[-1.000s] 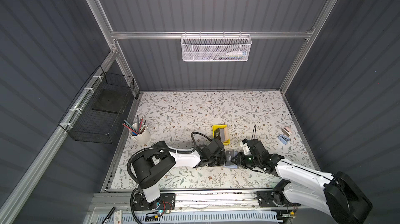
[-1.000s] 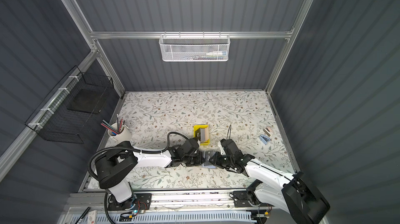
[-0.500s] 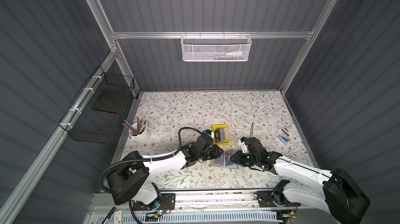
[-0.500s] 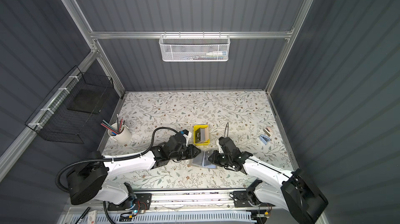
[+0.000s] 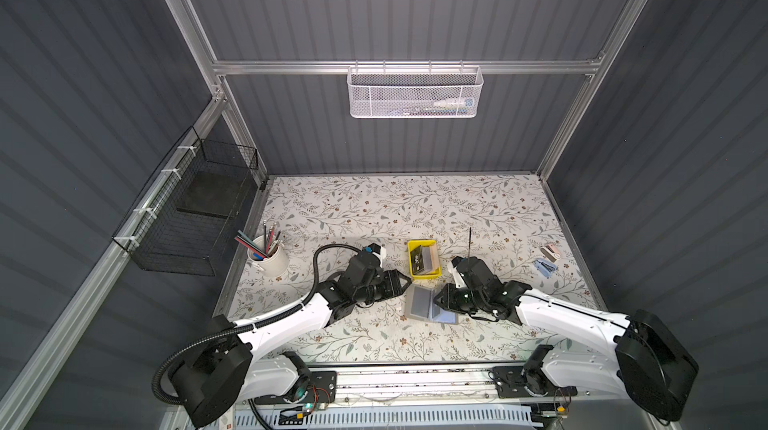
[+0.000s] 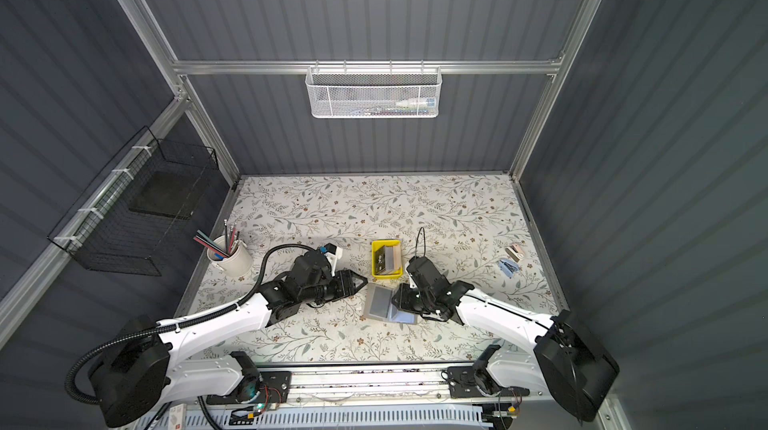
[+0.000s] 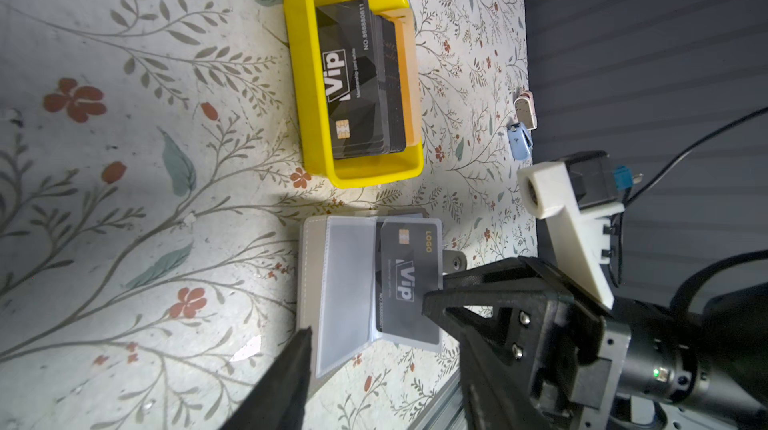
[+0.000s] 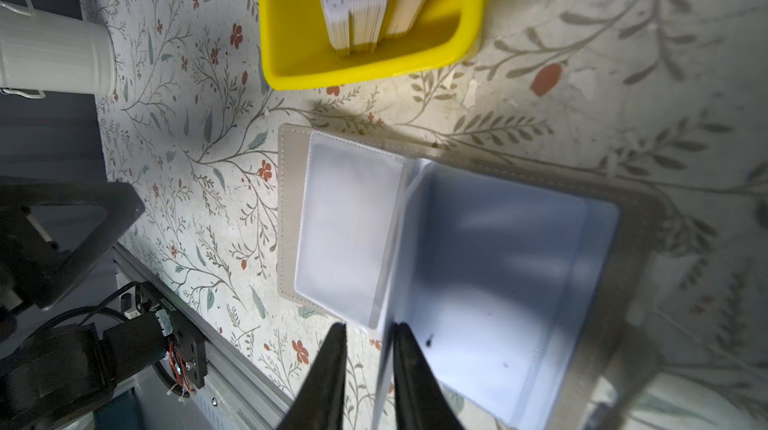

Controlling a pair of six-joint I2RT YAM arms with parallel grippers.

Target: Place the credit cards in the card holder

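Observation:
The grey card holder (image 5: 419, 302) (image 6: 377, 302) lies open on the table in both top views. One black VIP card (image 7: 409, 282) sits in a raised clear sleeve. The other credit cards (image 7: 361, 74) (image 5: 420, 261) stand stacked in the yellow tray (image 7: 307, 95). My left gripper (image 5: 405, 282) (image 6: 362, 281) hovers open just left of the holder and holds nothing; one finger (image 7: 286, 374) shows beside the holder's cover (image 7: 311, 282). My right gripper (image 8: 370, 328) (image 5: 436, 303) has its jaws narrowly apart around the raised sleeve (image 8: 388, 282), which rests against one finger.
A white cup of pencils (image 5: 270, 261) (image 8: 54, 54) stands at the left. Small blue (image 5: 544, 266) and pink (image 5: 550, 251) items lie at the right. A black wire basket (image 5: 195, 207) hangs on the left wall and a white mesh basket (image 5: 415, 93) on the back wall.
My left gripper has opened and let go of the VIP card, which stays in the sleeve. Its arm has risen. The right gripper has stayed at the sleeve.

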